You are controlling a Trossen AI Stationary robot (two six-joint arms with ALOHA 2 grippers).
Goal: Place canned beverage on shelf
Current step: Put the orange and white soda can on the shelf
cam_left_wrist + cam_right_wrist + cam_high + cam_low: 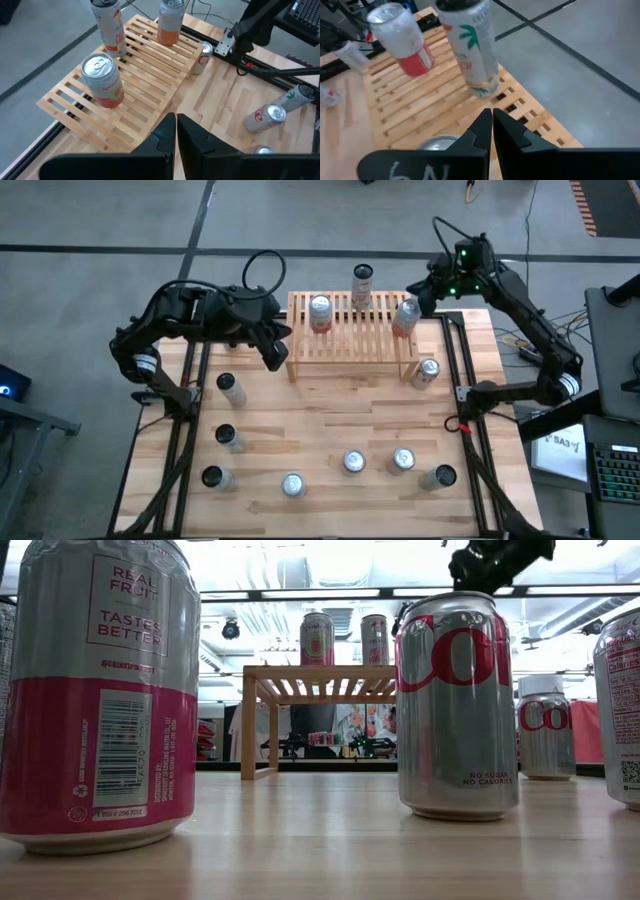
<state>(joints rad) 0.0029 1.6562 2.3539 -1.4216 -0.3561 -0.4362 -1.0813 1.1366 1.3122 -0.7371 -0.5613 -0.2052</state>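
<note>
Shelf: we see the low light-wood slatted shelf [352,330] at the table's [330,430] far edge w/ 3 cans on top.
Cans: approx 8 more silver cans [352,463] on the table.
Left gripper [272,362]: fingers closed, empty, just beside shelf's left end.
Right gripper [418,300]: closed, empty, over shelf's right end.

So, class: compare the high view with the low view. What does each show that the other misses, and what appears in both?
Only the high view shows both arms whole: the left gripper shut beside the shelf's left end, the right gripper shut near its right end, and a third can on the shelf.

Only the low view shows can labels up close, such as the pink can and the silver can with red lettering, plus the room behind.

Both show the shelf with cans standing on it, on the wooden table.
</note>
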